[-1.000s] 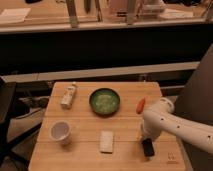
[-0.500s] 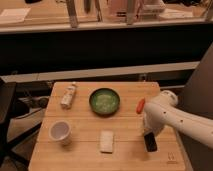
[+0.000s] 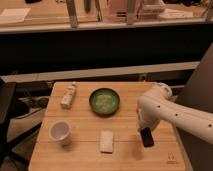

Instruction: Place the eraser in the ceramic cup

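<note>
Eraser, small black oblong block, in gripper's grasp above table's right side.

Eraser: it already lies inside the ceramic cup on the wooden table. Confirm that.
Not right. The camera view shows the eraser outside the ceramic cup, at the hand over the right part of the wooden table; the cup stands far off at the left, on that table.
</note>
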`<state>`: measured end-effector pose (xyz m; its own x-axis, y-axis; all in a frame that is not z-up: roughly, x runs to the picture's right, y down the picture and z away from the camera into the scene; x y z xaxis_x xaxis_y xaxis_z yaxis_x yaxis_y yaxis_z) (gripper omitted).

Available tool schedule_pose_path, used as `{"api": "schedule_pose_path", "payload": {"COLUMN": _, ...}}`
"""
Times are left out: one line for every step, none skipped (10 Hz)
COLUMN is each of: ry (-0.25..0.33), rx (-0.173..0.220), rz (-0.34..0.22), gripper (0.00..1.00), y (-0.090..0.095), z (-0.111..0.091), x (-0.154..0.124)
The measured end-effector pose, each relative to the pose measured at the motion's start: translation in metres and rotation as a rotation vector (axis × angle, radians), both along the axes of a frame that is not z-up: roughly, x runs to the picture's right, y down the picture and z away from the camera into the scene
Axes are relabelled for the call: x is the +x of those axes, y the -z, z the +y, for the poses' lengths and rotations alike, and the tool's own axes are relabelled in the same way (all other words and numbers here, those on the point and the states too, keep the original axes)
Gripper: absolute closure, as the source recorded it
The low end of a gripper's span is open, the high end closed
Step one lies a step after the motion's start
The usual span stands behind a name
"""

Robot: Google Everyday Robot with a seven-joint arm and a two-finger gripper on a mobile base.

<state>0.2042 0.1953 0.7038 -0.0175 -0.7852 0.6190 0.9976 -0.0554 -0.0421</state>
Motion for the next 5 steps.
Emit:
{"api": "schedule_pose_path", "payload": {"ry": 0.007, "rx": 0.0, "rz": -0.005, "gripper": 0.99, "y": 0.002, "z": -0.002, "x": -0.004}}
{"api": "schedule_pose_path", "payload": {"ry": 0.021, "rx": -0.002, "rz": -0.016, "gripper": 0.99, "y": 0.005, "z": -0.004, "x": -0.013}}
{"api": "schedule_pose_path", "payload": {"ry": 0.035, "rx": 0.0, "rz": -0.025, "gripper": 0.99, "y": 0.009, "z": -0.008, "x": -0.021}}
{"api": "schedule_pose_path", "payload": {"ry": 0.049, "rx": 0.001, "rz": -0.034, "gripper": 0.99, "y": 0.014, "z": -0.014, "x": -0.031}}
{"api": "schedule_pose_path", "payload": {"ry": 0.056, "rx": 0.002, "rz": -0.037, "gripper": 0.99, "y": 0.017, "z": -0.016, "x": -0.036}}
